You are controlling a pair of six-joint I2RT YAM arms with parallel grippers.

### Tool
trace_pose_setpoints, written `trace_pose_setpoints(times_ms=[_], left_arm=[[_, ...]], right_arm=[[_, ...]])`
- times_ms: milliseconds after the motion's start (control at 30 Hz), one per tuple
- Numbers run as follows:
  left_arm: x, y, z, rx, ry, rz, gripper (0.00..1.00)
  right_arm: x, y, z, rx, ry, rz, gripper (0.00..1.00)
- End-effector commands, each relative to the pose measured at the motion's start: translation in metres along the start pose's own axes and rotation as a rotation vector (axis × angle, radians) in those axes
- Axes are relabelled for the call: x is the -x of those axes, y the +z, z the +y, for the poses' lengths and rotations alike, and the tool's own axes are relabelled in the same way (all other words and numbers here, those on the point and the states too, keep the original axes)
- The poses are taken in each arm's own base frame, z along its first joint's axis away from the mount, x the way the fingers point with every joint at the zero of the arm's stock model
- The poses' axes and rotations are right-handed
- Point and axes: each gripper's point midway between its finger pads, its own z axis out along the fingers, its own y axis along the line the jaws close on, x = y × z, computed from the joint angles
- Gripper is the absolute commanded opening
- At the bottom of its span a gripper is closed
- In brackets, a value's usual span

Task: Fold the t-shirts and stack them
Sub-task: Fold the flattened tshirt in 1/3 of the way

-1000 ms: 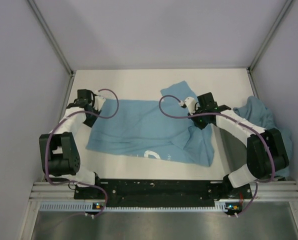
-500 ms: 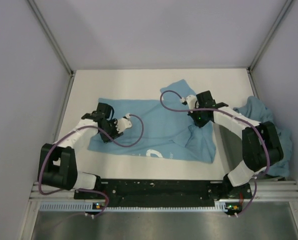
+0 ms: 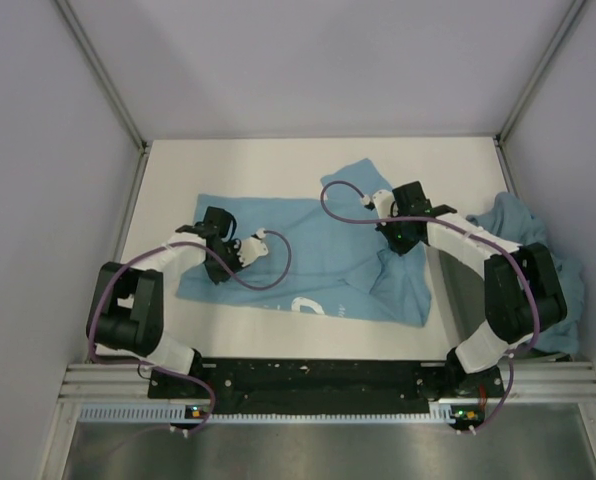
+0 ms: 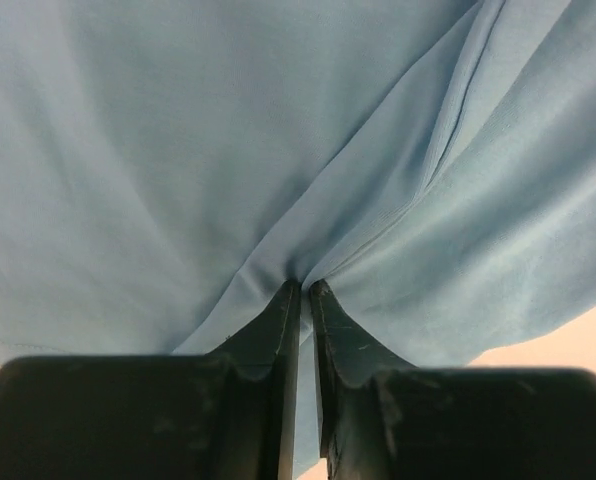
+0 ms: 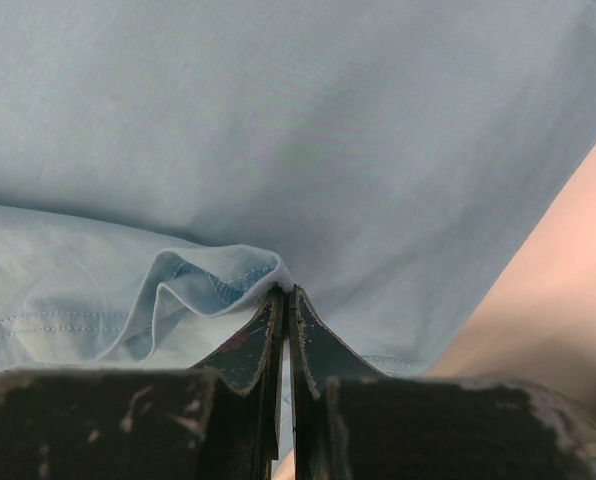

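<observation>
A light blue t-shirt (image 3: 313, 245) lies spread across the middle of the table, its white print (image 3: 306, 308) near the front hem. My left gripper (image 3: 218, 268) is over the shirt's left part, shut on a pinch of its cloth (image 4: 278, 255), which fans out in creases from the tips (image 4: 305, 286). My right gripper (image 3: 402, 246) is at the shirt's right side, shut on a folded-over stitched hem (image 5: 213, 280) at the tips (image 5: 284, 291). More light blue t-shirts (image 3: 538, 240) lie in a crumpled heap at the right wall.
The white table (image 3: 238, 170) is fenced by grey walls on the left, back and right. Purple cables loop over both wrists, and one hangs above the shirt (image 3: 278, 265). The black arm-mount rail (image 3: 308, 375) runs along the near edge.
My left gripper has moved from the shirt's far left edge rightward and nearer over the shirt. My right gripper has barely moved and stays shut on the hem.
</observation>
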Motion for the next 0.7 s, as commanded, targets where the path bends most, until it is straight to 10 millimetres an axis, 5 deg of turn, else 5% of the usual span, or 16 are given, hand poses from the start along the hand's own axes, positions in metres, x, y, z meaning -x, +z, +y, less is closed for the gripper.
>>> trace_pose_setpoints(times_ms=[0, 433, 533, 600, 667], left_arm=[[0.009, -0.001, 0.019, 0.083, -0.025, -0.03, 0.12], [0.005, -0.003, 0.058, 0.205, -0.069, 0.011, 0.22], [0.003, -0.007, 0.073, 0.284, -0.089, 0.027, 0.15], [0.009, -0.011, 0.081, 0.319, -0.103, 0.004, 0.0], [0.015, -0.014, 0.084, 0.316, -0.107, -0.014, 0.0]], right_arm=[[0.02, -0.012, -0.012, -0.041, -0.001, -0.068, 0.0], [0.019, -0.013, -0.01, -0.032, -0.008, -0.065, 0.0], [0.018, -0.013, -0.011, -0.034, -0.007, -0.061, 0.0], [0.02, -0.013, -0.012, -0.036, -0.007, -0.062, 0.0], [0.021, -0.012, -0.013, -0.036, -0.003, -0.064, 0.0]])
